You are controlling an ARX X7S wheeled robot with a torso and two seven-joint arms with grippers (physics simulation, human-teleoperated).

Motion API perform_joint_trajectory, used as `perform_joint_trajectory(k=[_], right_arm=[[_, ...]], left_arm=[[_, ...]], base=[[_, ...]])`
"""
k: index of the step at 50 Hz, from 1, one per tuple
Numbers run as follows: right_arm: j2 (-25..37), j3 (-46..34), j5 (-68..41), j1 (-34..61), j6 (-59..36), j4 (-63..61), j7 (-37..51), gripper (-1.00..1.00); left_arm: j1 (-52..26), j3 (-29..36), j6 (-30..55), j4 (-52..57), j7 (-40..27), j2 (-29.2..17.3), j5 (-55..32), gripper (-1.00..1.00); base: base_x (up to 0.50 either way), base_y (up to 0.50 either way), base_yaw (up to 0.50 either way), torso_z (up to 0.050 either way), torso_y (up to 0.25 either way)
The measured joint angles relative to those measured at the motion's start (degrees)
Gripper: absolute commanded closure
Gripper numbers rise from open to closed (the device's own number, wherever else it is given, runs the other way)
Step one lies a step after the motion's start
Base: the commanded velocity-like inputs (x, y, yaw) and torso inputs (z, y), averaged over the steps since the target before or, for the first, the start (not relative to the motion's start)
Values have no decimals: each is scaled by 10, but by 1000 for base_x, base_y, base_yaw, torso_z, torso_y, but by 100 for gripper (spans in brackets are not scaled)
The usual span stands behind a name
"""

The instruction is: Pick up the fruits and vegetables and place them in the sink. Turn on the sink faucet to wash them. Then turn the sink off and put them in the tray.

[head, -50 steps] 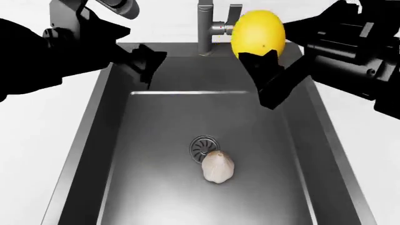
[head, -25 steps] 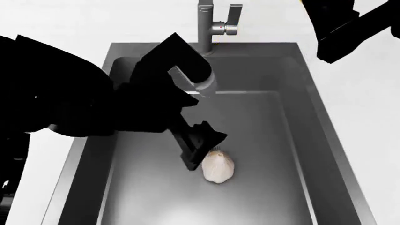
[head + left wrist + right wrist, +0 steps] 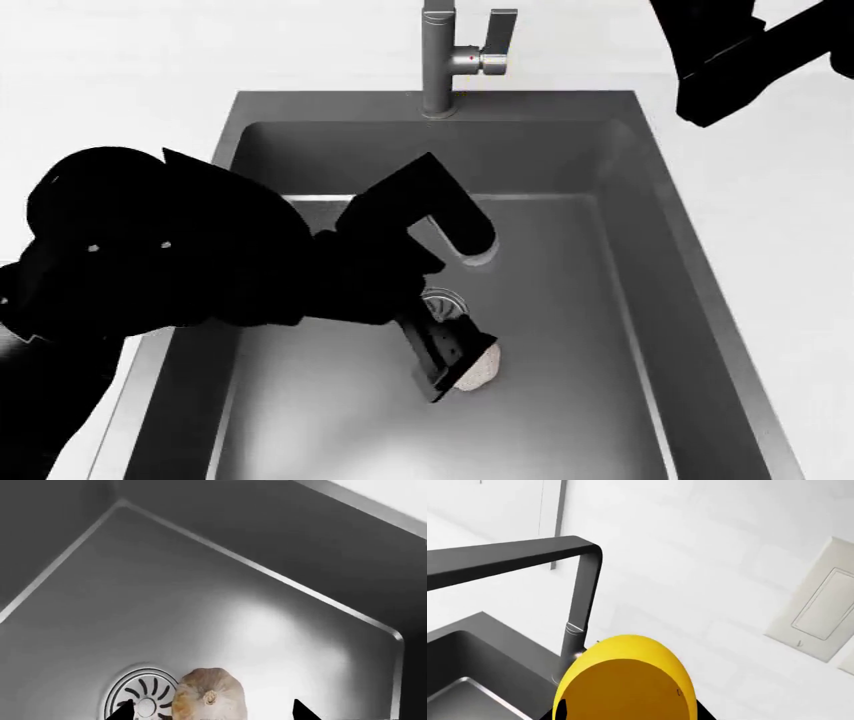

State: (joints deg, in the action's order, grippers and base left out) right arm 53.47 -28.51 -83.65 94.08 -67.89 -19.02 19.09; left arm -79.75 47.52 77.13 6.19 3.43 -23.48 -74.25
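The off-white garlic bulb lies on the floor of the dark grey sink, right beside the round drain grate. My left gripper is open and down around the bulb, with a gap between the bulb and each fingertip; in the head view this gripper covers most of the garlic. My right gripper is shut on the yellow lemon, held up beside the sink faucet. In the head view the right arm is at the upper right and the lemon is hidden. The tray is out of view.
The faucet with its side lever stands at the sink's back rim. White counter surrounds the basin. A pale wall plate sits on the white wall behind the faucet.
My left arm has swung into the basin and come down over the garlic. The right arm lifted the lemon up and out of the head view, then stayed put.
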Motion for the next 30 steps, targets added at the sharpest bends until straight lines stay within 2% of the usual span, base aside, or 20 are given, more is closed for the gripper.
perform_joint_trajectory(k=[8, 30], right_arm=[[1, 0, 3, -9, 8, -2, 0, 100], [0, -4, 11, -41, 30, -2, -1, 100]], left_arm=[[12, 39, -39, -4, 32, -4, 58, -100], [52, 55, -76, -3, 33, 3, 74, -100]], base=[[0, 0, 0, 0, 0], [0, 0, 0, 0, 0]])
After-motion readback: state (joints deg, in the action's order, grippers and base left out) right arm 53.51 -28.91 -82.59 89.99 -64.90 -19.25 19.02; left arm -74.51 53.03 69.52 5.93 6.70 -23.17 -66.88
